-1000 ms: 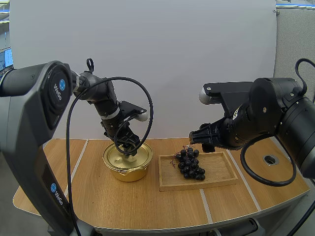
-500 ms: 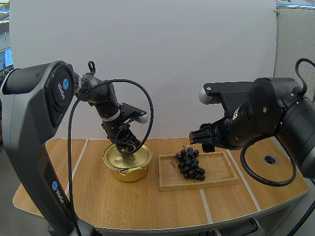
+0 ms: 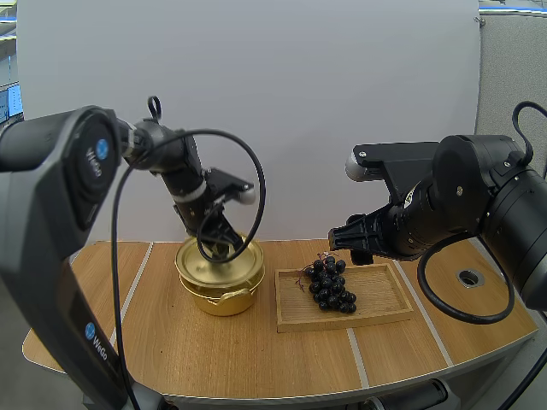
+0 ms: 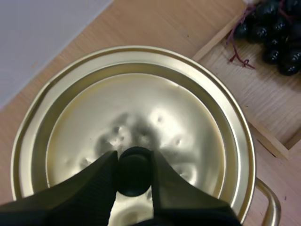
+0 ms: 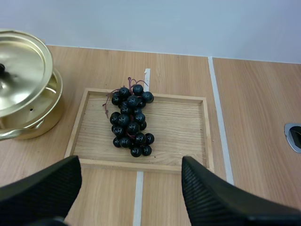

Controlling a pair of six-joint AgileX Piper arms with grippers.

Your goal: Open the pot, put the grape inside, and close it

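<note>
Lid [image 3: 205, 261] raised, tilted over pot [image 3: 224, 299] — left tool [image 4: 133, 158] pinching knob [image 4: 134, 175] (right tool [image 5: 129, 165] spread wide, empty).

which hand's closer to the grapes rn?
Right. The right hand hangs open above the grapes on the tray; the left hand pinches the lid knob over the pot, beside the tray.

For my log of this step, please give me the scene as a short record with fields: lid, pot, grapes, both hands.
round golden metal lid: tilted over the pot, one side clearly off the rim
golden metal pot: standing on the wooden table
left hand: shut on the lid's black knob
bunch of dark grapes: lying in the shallow wooden tray
right hand: open, over the tray's near edge
grapes picked up: not yet
</note>
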